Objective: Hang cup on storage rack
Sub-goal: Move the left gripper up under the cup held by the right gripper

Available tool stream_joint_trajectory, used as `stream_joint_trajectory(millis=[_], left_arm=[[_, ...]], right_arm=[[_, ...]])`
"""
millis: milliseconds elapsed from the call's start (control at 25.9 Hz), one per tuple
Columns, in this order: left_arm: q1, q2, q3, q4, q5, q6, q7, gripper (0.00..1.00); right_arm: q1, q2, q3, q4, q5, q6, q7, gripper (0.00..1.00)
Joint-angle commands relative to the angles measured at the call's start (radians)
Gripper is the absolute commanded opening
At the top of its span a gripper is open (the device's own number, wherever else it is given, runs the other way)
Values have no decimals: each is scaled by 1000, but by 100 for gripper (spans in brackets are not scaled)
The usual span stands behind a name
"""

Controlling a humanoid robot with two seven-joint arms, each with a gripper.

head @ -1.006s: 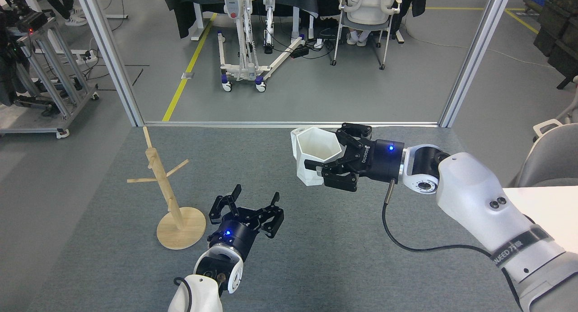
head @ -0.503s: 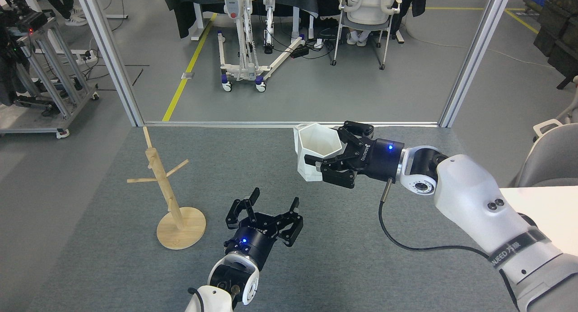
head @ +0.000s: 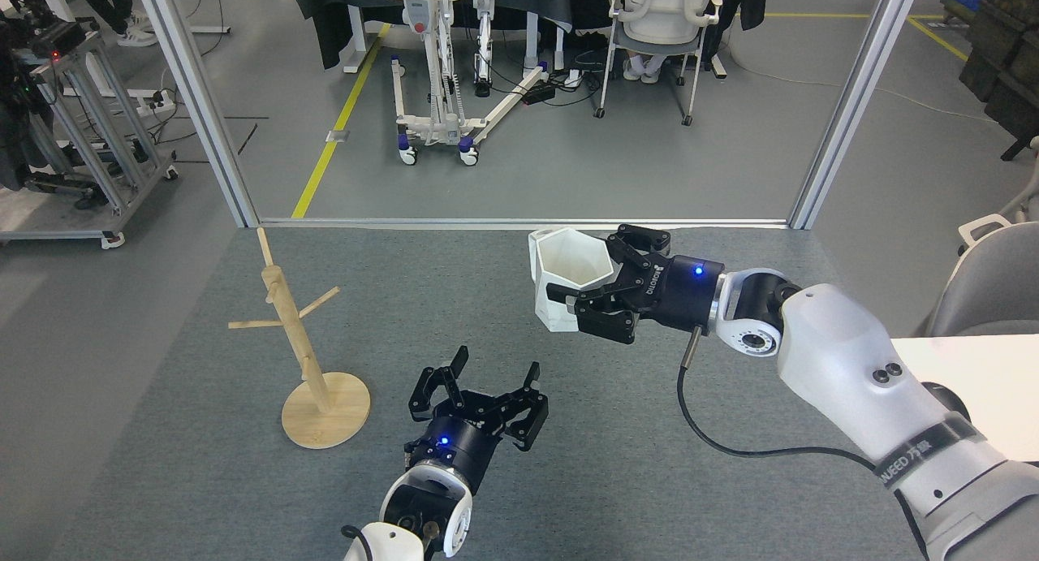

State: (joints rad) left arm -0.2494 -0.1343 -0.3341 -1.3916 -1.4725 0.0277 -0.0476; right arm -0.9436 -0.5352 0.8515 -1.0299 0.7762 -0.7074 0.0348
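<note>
The white faceted cup [head: 564, 277] is held upright above the grey table, its hexagonal mouth facing up. My right gripper [head: 591, 281] is shut on the cup's right wall, coming in from the right. The wooden storage rack [head: 302, 342] stands at the left on its round base, with several angled pegs, all bare. My left gripper [head: 495, 364] hovers low near the table's front centre, open and holding nothing, to the right of the rack's base.
The grey carpeted table [head: 454, 317] ends at a metal frame [head: 519, 222] at the back. Beyond it stand a wheeled lift stand [head: 438, 98] and an office chair [head: 661, 33]. A white surface [head: 982, 382] lies at the right.
My left gripper has moved right, away from the rack's base, and stayed open. My right gripper with the cup has shifted slightly left and lower.
</note>
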Motion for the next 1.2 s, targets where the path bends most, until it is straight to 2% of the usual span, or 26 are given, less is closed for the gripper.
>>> stream_joint_trajectory(millis=[0, 193, 464, 851, 1161], left_arm=[[-22, -1, -52, -1, 0, 44, -26, 99], [-44, -1, -78, 6, 1, 100, -31, 99], [-111, -2, -78, 86, 1, 93, -31, 99], [-179, -4, -91, 108, 0, 90, -77, 99], [-175, -2, -129, 52, 0, 103, -81, 99]], right_arm=[[5, 1, 1, -1, 0, -7, 1, 11], [8, 11, 1, -1, 0, -4, 1, 11], [9, 15, 3, 1, 0, -3, 1, 11], [17, 24, 3, 1, 0, 0, -3, 12], [19, 34, 1, 2, 0, 2, -3, 12]])
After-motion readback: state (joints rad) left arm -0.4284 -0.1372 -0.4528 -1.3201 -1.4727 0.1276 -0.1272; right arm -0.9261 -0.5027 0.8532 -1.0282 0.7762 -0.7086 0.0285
